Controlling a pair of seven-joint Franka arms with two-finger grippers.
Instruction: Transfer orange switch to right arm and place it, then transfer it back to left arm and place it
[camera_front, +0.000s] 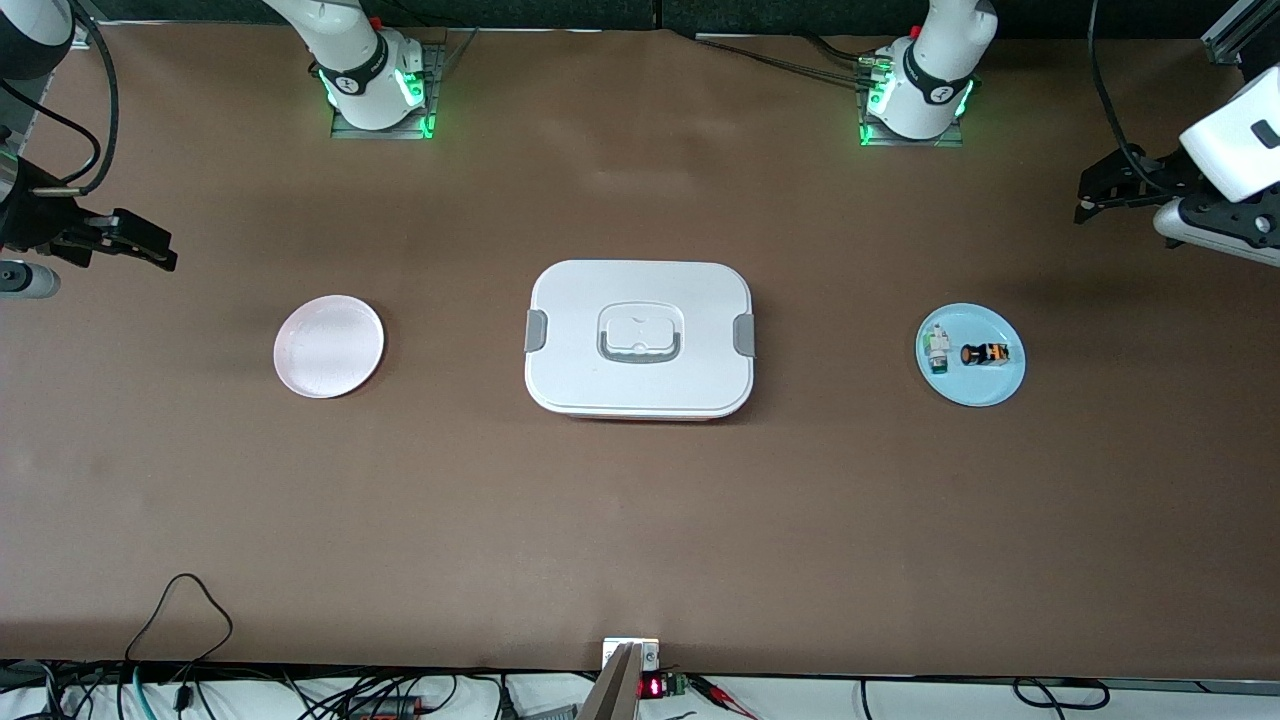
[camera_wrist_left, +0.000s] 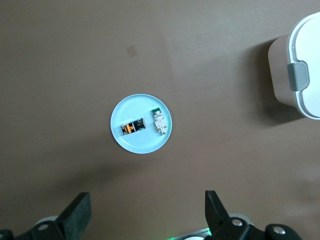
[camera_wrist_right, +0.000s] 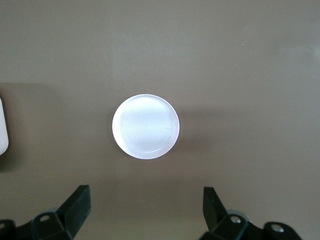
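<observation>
The orange switch, small and black with orange markings, lies on a light blue plate toward the left arm's end of the table. The white box with grey side clips stands mid-table between the two plates. My left gripper hangs open and empty over the table's end past the blue plate, well above it. My right gripper is open and empty over the other end of the table, high above the pale pink plate.
A white-and-green component lies beside the switch on the blue plate. The bare pale pink plate sits toward the right arm's end. Cables run along the table edge nearest the front camera.
</observation>
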